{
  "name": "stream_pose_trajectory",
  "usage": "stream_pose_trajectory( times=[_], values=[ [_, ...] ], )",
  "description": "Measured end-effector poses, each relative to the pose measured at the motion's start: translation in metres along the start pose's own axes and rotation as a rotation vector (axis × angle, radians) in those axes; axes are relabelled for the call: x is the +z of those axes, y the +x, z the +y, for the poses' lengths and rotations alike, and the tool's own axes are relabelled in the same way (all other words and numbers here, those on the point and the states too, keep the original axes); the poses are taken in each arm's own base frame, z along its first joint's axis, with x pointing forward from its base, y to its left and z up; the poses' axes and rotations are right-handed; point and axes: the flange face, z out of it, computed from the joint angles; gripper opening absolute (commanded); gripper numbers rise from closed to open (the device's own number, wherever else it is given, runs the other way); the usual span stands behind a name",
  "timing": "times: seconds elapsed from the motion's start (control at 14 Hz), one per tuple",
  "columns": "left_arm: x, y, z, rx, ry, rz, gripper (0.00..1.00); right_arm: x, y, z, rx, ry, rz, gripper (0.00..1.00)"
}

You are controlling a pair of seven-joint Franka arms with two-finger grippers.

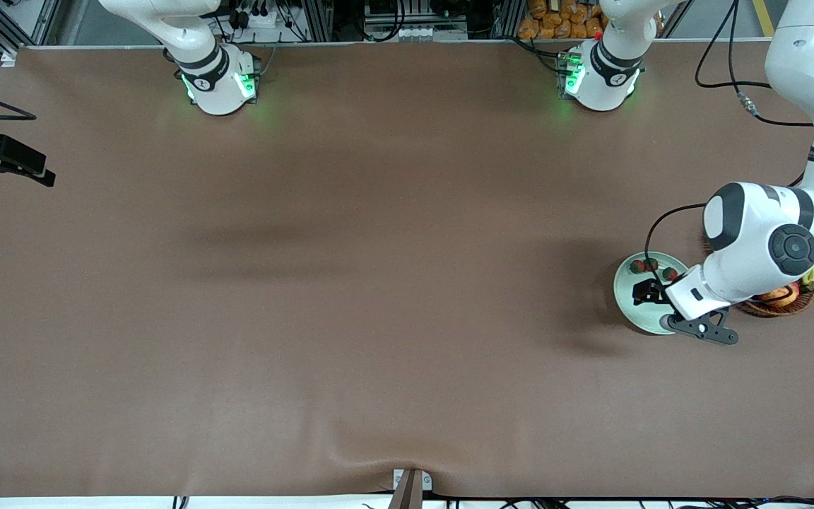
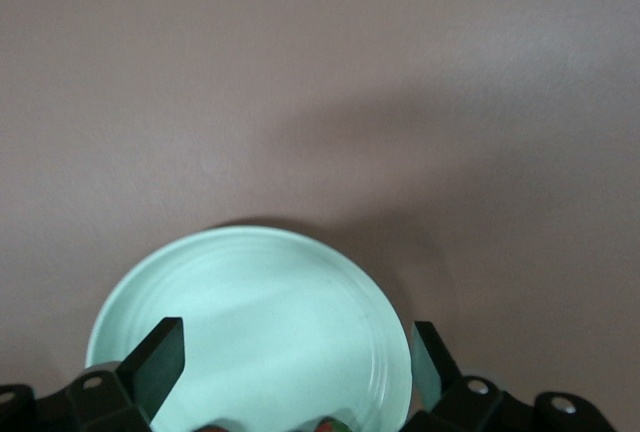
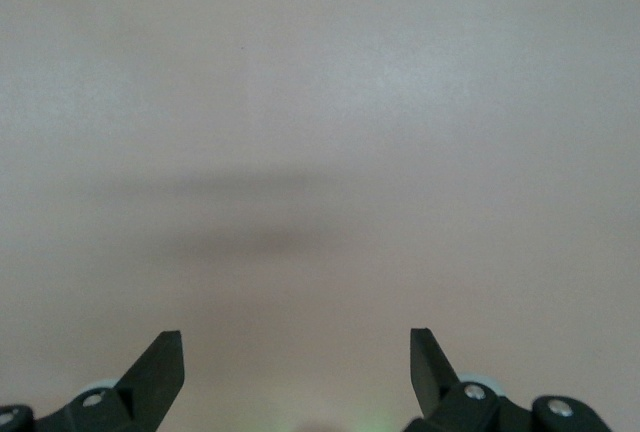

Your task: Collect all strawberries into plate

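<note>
The pale mint-green plate (image 1: 626, 297) lies near the left arm's end of the table. Three small strawberries (image 1: 651, 265) rest on it in a row, along the rim farther from the front camera. My left gripper (image 1: 646, 291) hangs low over the plate, open and holding nothing. In the left wrist view its dark fingers (image 2: 160, 352) spread wide above the plate (image 2: 260, 302), and the red top of a strawberry (image 2: 335, 424) peeks in at the picture's edge. My right gripper (image 3: 295, 337) waits open over bare brown table; it is at the left edge of the front view.
A brown wicker basket (image 1: 799, 302) with a red-yellow apple (image 1: 778, 293) and something yellow stands right beside the plate, mostly hidden under the left arm. My black right gripper juts in at the right arm's end of the table. Brown cloth covers the table.
</note>
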Motion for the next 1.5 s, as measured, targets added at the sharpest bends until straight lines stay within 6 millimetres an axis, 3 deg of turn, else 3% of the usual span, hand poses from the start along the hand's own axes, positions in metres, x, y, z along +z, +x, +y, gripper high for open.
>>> stream_pose_trajectory(
  times=[0.36,0.93,1.14,1.28,1.5],
  values=[
    [-0.018,0.017,-0.012,0.021,0.05,0.045,1.0,0.001,-0.001,0.0,0.028,0.001,-0.009,1.0],
    [-0.038,0.039,0.016,0.068,0.068,0.087,1.0,-0.003,-0.005,0.0,0.028,0.001,-0.008,1.0],
    [-0.063,0.05,0.023,0.084,0.132,0.116,1.0,-0.003,-0.005,0.001,0.028,0.001,-0.009,1.0],
    [-0.08,0.054,0.018,0.065,0.194,0.128,1.0,-0.003,-0.005,0.001,0.028,0.001,-0.009,1.0],
    [-0.099,0.061,0.02,0.009,0.174,0.168,1.0,-0.003,-0.005,0.0,0.028,0.001,-0.01,1.0]
  ],
)
